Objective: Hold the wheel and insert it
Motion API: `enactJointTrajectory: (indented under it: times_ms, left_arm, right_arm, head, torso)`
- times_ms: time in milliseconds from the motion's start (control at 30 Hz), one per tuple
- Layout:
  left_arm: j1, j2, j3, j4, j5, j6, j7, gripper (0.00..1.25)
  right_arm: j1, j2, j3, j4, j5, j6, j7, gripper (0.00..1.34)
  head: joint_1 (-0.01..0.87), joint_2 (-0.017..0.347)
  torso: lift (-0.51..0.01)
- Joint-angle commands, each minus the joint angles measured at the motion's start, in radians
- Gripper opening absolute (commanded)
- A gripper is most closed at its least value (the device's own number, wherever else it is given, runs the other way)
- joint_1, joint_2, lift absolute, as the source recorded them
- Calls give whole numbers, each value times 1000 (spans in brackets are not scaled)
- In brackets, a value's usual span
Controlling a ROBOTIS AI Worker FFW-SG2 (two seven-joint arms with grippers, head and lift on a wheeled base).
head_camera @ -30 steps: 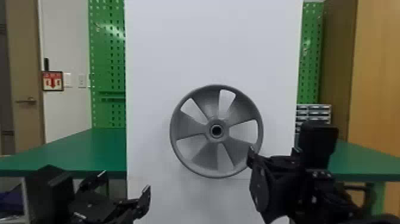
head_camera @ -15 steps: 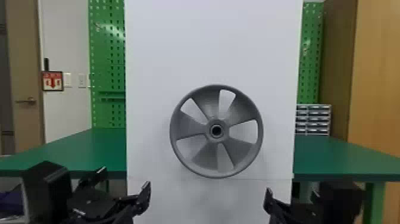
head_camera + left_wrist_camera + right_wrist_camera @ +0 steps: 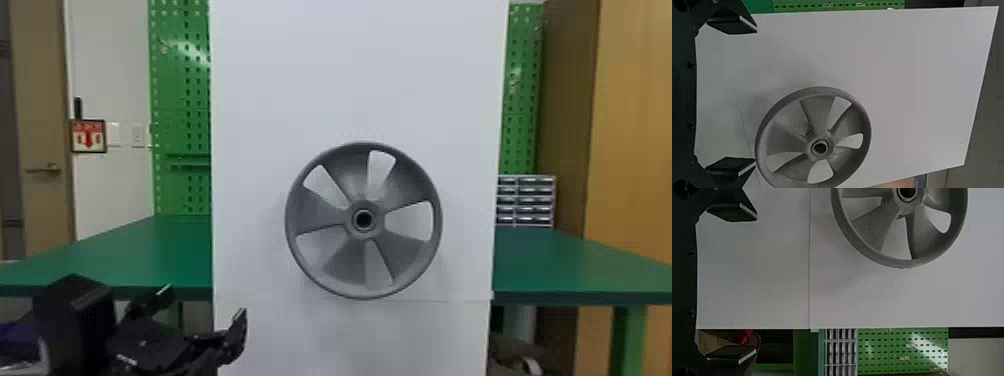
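One grey wheel [image 3: 320, 212] is listed, in which five spokes and five openings are counted. One white panel [image 3: 360, 75] is recorded. Two grippers are entered, the left gripper [image 3: 204, 304] and right gripper [image 3: 756, 284], two fingers [image 3: 730, 213] being fitted to each. Also catalogued: one framed sign [image 3: 89, 136], two wall plates [image 3: 137, 135], one door handle [image 3: 50, 169].

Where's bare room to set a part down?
The green tabletop is bare left of the white panel, and right of it in front of the drawer unit. Crowded: around the left gripper, low left, and at the wheel, mid-panel.
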Motion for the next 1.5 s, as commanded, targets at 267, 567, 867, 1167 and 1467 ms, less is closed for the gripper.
enactJointTrajectory:
  times_ms: [267,567,867,1167,1467]
  left_arm:
    - [-6,0,-8,0,5,0,0,1147]
    - [-9,0,-13,2,6,0,0,1147]
    - [-9,-1,-16,6,9,0,0,1147]
    - [-11,-1,-19,8,9,0,0,1147]
    - [-14,-3,-22,9,14,0,0,1147]
  right_arm:
    - [65,16,47,71,55,-131,0,1223]
    - [76,13,54,111,52,-177,0,1200]
    - [75,2,67,132,25,-200,0,1200]
    - [78,2,66,134,20,-205,2,1200]
    - [79,-1,58,134,20,-208,0,1200]
  head:
    - [97,15]
    - [97,15]
    - [97,15]
    - [97,15]
    - [97,15]
  torso:
    - [-442]
    - [-442]
    - [-442]
    - [-442]
    - [-442]
